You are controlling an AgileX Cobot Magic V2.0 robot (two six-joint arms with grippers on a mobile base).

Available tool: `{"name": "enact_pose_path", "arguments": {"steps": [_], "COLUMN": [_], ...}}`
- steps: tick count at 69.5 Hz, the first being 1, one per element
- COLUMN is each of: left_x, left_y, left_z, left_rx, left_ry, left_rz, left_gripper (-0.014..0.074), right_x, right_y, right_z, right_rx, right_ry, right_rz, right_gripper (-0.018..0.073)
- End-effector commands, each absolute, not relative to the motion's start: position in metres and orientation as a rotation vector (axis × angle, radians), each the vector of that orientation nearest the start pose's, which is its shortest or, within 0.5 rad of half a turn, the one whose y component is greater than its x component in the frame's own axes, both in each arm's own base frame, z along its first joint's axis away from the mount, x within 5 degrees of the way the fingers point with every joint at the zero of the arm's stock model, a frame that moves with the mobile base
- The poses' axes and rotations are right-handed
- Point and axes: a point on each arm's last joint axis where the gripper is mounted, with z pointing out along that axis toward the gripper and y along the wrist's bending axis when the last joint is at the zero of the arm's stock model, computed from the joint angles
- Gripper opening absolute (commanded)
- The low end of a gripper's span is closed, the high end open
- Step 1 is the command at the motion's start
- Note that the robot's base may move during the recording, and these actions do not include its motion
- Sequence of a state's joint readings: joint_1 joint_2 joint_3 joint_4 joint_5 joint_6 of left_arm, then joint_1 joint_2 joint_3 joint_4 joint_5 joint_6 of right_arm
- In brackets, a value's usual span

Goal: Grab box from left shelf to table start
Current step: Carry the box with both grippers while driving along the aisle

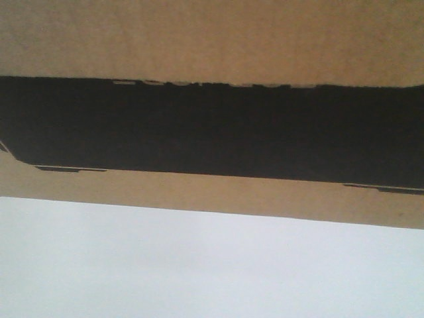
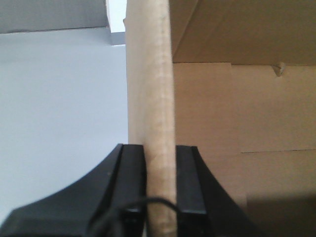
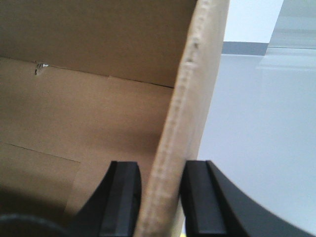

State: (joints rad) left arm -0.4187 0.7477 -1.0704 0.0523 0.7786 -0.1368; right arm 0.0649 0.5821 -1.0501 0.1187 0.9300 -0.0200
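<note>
The box (image 1: 212,40) fills the upper front view: brown cardboard with a wide black panel (image 1: 212,126) and faint pale lettering along the panel's top edge. Below it lies the white table (image 1: 212,265). My left gripper (image 2: 159,148) is shut on the box's upright left wall (image 2: 150,74), one black finger on each side. My right gripper (image 3: 160,165) is shut on the right wall (image 3: 197,74) in the same way. Both wrist views look into the open brown inside of the box. I cannot tell whether the box rests on the table. The left shelf is out of view.
White table surface (image 2: 59,98) spreads outside the box on the left and also on the right (image 3: 256,123). A grey band (image 3: 244,48) runs behind the table's far edge, and a grey area (image 2: 54,15) shows at the top left.
</note>
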Motion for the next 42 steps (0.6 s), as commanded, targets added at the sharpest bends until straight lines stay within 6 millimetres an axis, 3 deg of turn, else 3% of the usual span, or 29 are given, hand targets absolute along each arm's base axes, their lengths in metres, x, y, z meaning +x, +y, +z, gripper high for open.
{"name": "enact_pose_path", "arguments": {"steps": [1,42], "left_x": [0.1097,0.1097], "left_y": [-0.0530,-0.0530], "left_z": [0.4604,0.4605], "left_rx": [0.245,0.245], "left_ry": [1.709,1.709], "left_rz": [-0.464,-0.464], "left_gripper": [-0.0096,-0.0096], "right_x": [0.0700,0.0705], "right_y": [0.0161,0.0161], "right_z": [0.4498,0.4493], "right_rx": [-0.086,-0.086], "right_ry": [1.781,1.785], "right_rz": [0.212,0.212], "right_gripper": [0.0057,0.0057]}}
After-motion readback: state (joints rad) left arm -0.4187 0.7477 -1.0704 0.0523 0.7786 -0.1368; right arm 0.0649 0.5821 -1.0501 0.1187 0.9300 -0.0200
